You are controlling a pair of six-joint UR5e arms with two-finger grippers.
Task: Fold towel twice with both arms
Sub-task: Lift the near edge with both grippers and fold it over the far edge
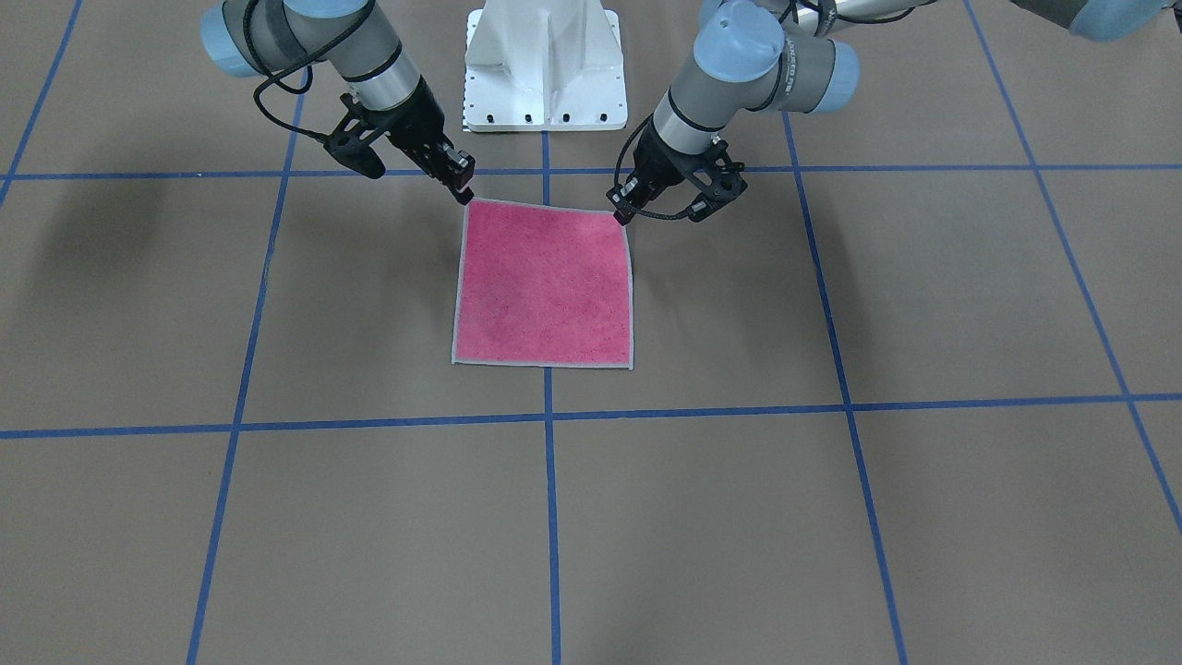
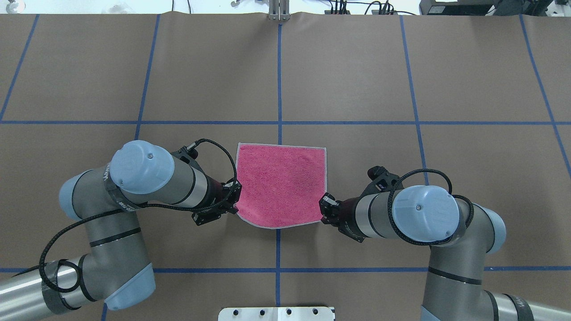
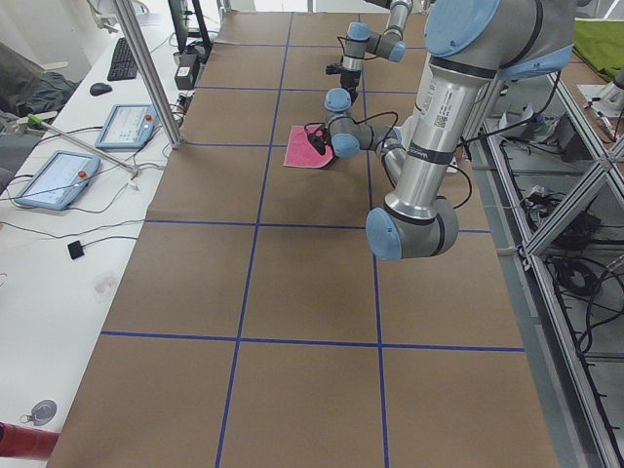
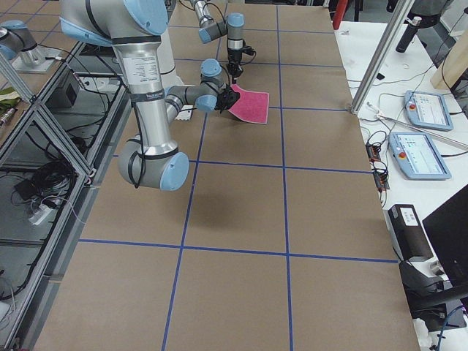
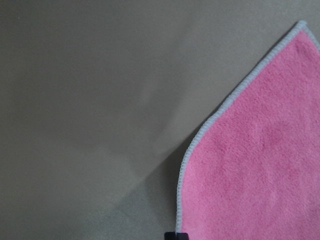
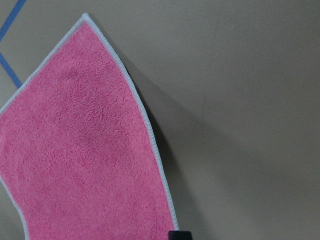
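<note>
The towel (image 2: 281, 185) lies pink face up at the centre of the bench (image 2: 446, 67), across the middle blue tape line (image 2: 279, 80). In the overhead view its 12 o'clock edge lies flat. The two corners nearest the robot, at 7 and 5 o'clock, are slightly raised: the 6 o'clock hem is bowed, and a shadow is seen under the hem in both wrist views.

The left tool (image 2: 235, 196) is at the 7 o'clock corner and the right tool (image 2: 323, 207) at the 5 o'clock corner. Each is judged to be clamped on its corner, although the pinch itself is almost out of frame.

The corners are judged to be held as a pair so that the near hem can be carried level toward 12 o'clock and laid on the far hem. The first fold is judged barely begun, and no crease has been made. The arms are splayed outward, so the cloth's path is left free. An uneven lift would skew the hems.
</note>
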